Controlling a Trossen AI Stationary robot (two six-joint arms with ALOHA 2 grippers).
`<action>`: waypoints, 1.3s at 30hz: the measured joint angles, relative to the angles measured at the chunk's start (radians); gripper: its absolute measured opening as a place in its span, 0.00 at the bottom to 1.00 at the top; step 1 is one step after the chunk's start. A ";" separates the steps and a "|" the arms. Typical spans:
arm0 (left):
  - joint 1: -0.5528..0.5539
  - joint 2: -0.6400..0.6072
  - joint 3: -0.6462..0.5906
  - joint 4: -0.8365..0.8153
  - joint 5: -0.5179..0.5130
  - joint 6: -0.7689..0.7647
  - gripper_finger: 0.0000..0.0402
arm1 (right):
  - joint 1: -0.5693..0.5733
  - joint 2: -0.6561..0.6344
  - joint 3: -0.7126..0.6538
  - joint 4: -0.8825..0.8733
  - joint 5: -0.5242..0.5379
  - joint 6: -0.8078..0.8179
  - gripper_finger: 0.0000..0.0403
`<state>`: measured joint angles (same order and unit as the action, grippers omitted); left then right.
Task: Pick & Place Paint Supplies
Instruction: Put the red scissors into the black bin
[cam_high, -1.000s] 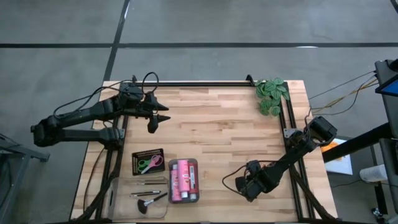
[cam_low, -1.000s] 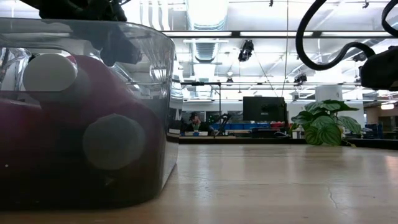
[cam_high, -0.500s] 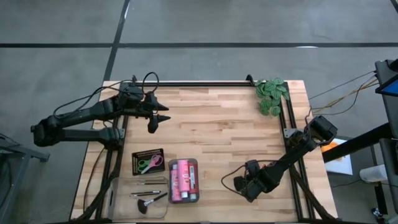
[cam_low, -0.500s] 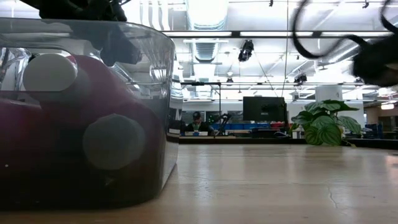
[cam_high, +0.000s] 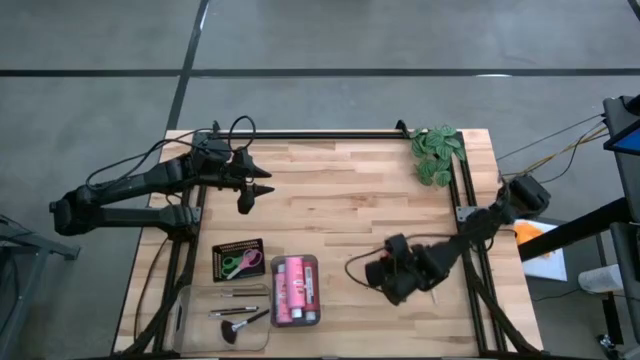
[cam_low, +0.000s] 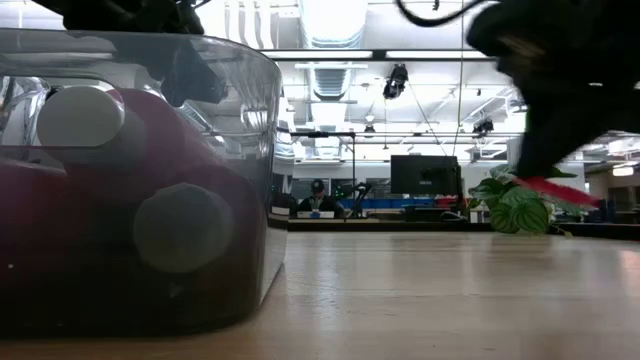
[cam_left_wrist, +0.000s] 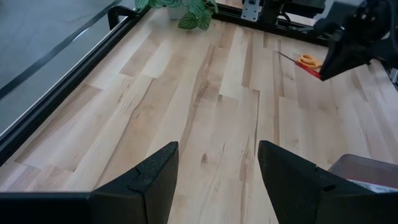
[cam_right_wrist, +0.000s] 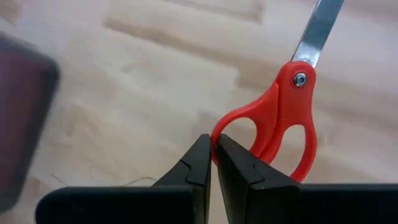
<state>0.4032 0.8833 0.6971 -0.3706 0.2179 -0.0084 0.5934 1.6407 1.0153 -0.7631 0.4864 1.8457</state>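
Note:
My right gripper (cam_high: 383, 275) hangs over the table's near right part, shut on red-handled scissors (cam_right_wrist: 292, 118). The scissors also show in the low view (cam_low: 556, 190) and the left wrist view (cam_left_wrist: 307, 61). My left gripper (cam_high: 262, 182) waits open above the far left of the table, holding nothing. A black tray (cam_high: 238, 260) holds green and pink scissors. Beside it, a clear tray (cam_high: 296, 291) holds pink paint bottles lying on their sides. Another clear tray (cam_high: 225, 316) holds thin brushes and a fluffy brush. My right gripper pinches the rim of one handle loop (cam_right_wrist: 219, 133) of the red scissors between its two fingers. The fingers slant down from above. The scissors hang clear of the table, and the blade (cam_right_wrist: 318, 28) points away from the fingers.
A green leafy plant (cam_high: 437, 153) stands at the far right corner. Black rails (cam_high: 330, 134) run along the table's far edge and sides. Bare wood (cam_high: 340, 210) lies between the two arms. The clear bottle tray (cam_low: 140, 190) fills the low view's left.
My right gripper has risen and gone toward the table's left and far edges, turning its wrist as it went. The red scissors came up with it, clear of the table, and both have come into the low view.

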 joint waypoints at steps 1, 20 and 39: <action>0.000 0.000 0.000 0.000 0.000 0.000 0.56 | -0.023 -0.008 0.000 0.014 0.008 -0.059 0.04; 0.000 0.000 0.000 -0.001 0.000 -0.001 0.56 | -0.538 0.047 0.006 0.729 -0.315 -1.100 0.04; 0.000 0.001 0.000 -0.003 0.000 -0.001 0.56 | -0.629 0.484 0.389 0.823 -0.522 -1.270 0.04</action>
<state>0.4032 0.8845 0.6971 -0.3740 0.2178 -0.0090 -0.0361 2.1250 1.4047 0.0597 -0.0353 0.5753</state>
